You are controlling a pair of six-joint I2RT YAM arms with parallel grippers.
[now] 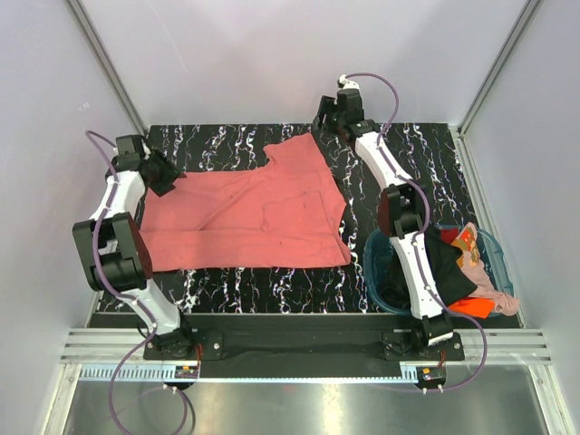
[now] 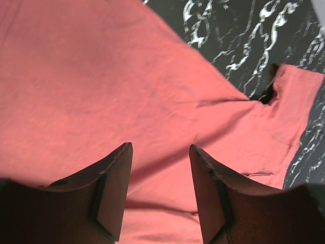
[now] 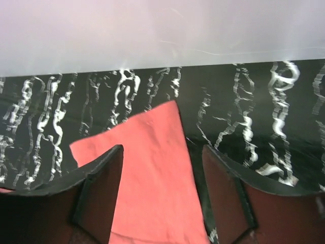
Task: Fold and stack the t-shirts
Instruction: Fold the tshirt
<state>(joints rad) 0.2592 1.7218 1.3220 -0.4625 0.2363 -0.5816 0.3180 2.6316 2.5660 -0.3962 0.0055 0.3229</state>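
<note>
A large salmon-red t-shirt (image 1: 245, 217) lies partly folded on the black marbled table (image 1: 426, 154). My left gripper (image 1: 172, 177) hovers at the shirt's left edge. In the left wrist view its jaws (image 2: 160, 147) stand open over the red fabric (image 2: 101, 76) with nothing between them. My right gripper (image 1: 324, 118) is at the far side, over the shirt's upper sleeve corner. It is open too (image 3: 162, 148), with the sleeve (image 3: 152, 198) lying under the gap. More t-shirts sit in the basket: black (image 1: 449, 272), orange (image 1: 471, 308) and pale pink (image 1: 488, 283).
A round teal basket (image 1: 497, 243) stands at the near right, beside the right arm's base. White walls and metal posts close the table in at the back and on both sides. A bare marbled strip (image 1: 272, 281) runs along the near edge.
</note>
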